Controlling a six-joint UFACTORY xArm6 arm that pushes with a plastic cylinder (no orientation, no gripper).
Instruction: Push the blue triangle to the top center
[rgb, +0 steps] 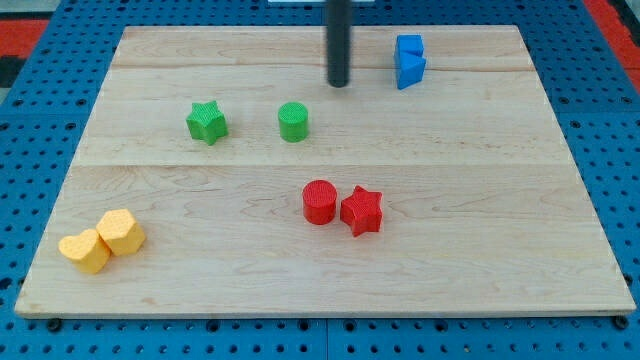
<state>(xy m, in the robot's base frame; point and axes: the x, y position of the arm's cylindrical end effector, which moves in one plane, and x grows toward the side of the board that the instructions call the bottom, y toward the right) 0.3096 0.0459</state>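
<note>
While the wooden bench (480, 200) lies on a blue pegboard (30, 120), my rod stands upright near its top centre, my tip (339, 85) just left of the blue triangle (411, 68); it carries no jaws. A blue cube (409, 45) touches the triangle from above. Below the triangle sit two green blocks, farther down two red, two yellow.

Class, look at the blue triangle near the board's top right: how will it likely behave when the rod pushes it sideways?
The blue triangle looks squat and flat-based, so it should slide, not roll. Its slanted faces may make it rotate under my tip. The blue cube touching it will probably shift too.
</note>
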